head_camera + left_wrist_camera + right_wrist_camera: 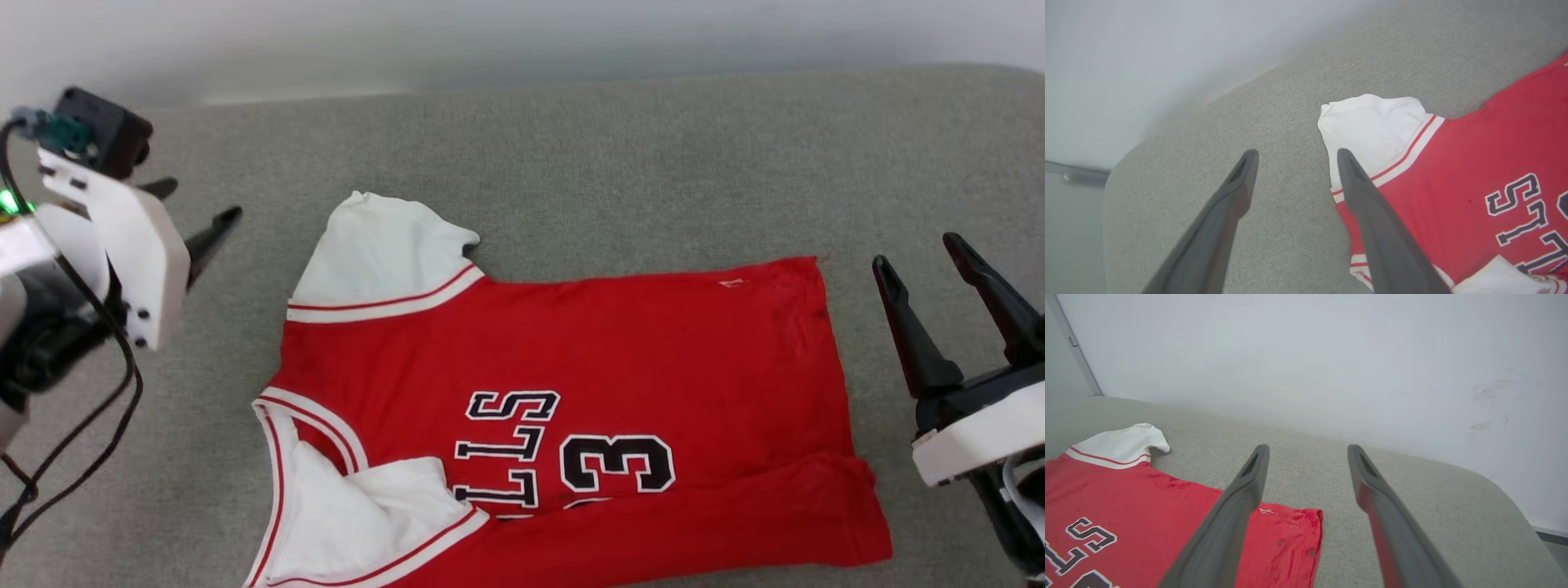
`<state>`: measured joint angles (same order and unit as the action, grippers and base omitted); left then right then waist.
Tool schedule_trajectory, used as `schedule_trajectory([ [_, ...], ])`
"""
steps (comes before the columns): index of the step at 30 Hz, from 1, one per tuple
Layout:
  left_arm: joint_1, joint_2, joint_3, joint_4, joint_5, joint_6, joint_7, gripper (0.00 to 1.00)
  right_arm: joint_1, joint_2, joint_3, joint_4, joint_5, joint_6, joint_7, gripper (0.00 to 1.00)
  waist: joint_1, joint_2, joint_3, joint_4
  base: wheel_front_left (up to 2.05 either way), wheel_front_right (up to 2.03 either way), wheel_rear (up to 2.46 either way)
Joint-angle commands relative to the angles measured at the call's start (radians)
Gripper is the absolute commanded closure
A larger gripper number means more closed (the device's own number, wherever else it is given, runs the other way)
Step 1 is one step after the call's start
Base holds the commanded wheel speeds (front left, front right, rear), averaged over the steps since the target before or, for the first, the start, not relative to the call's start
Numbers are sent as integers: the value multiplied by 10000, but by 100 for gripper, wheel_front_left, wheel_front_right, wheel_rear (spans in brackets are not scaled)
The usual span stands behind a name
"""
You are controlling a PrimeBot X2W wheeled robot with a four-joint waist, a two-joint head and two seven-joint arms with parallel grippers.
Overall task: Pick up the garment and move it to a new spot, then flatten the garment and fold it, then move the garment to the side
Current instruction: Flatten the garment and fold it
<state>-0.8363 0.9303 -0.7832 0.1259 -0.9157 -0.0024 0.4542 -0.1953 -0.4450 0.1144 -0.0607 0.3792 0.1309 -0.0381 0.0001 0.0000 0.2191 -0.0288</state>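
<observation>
The garment (571, 367) lies spread on the surface (653, 163), neck end toward the robot's left, hem toward its right, one sleeve (384, 253) on the far side, the other sleeve (367, 523) on the near side. The left claw (198, 202) is left of the far sleeve and the right claw (918, 255) right of the hem, both apart from the cloth; a wall (490, 41) stands behind the surface
</observation>
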Motion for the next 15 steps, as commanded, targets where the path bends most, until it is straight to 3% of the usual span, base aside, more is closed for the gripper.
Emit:
schedule_trajectory([
  [1,-251,-86,73,119,-66,-39,88,0,213,198,-107,-168,-122,-4,-63,0,-1,0,525,-305,0,0,0],
  [7,-2049,-623,297,1196,-327,-379,1241,0,499,1164,-605,-1279,-974,-4,-51,0,-1,0,1653,-793,0,0,0],
  [15,-3792,-1060,-281,2361,-377,-789,3677,0,-117,1506,-284,-1754,-1327,-4,5,0,-1,0,2944,-1423,0,0,0],
])
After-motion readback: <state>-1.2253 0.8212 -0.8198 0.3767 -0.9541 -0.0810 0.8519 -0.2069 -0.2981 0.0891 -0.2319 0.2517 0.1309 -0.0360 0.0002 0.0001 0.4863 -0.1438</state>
